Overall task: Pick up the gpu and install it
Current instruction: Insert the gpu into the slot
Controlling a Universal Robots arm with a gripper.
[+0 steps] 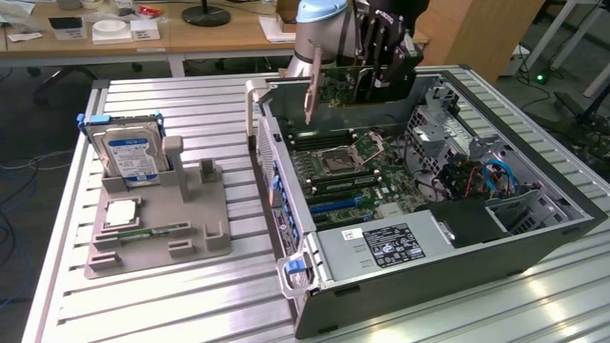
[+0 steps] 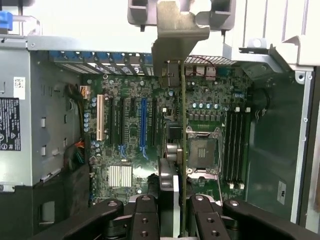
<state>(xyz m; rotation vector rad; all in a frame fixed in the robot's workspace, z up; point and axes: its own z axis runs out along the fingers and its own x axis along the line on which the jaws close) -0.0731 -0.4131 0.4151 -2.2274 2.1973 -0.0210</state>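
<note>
Well, the gpu (image 1: pixel 345 80) is up in the air at the top middle of the exterior view, over the far end of the open computer case (image 1: pixel 533 236). The jaws are clamped on it (the arm (image 1: pixel 319 21) reaches down from the top edge of the frame). The card stands on its thin edge, and its pale metal bracket (image 1: pixel 311 100) is at the end toward the exterior view's left. It hangs about level with the rim of the case, well above the green motherboard (image 1: pixel 353 171) inside.

From the wrist view the card is seen edge-on. Two black fingers (image 2: pixel 145 222) press on it, one on each flat side. Past the card lies the board, with a long blue slot (image 2: pixel 144 125) on one side of the card's line and the square chip socket (image 2: pixel 202 150) on the other. The card may line up with a slot under it, but I cannot tell which one.

On the exterior view's left, a gray holder (image 1: pixel 191 207) sits on the ribbed metal surface (image 1: pixel 191 300), apart from the case. A silver hard drive (image 1: pixel 131 153) stands upright at its far end. A square silver chip (image 1: pixel 121 213) and a narrow green memory strip (image 1: pixel 157 231) lie flat nearer the lower left of the frame.
</note>
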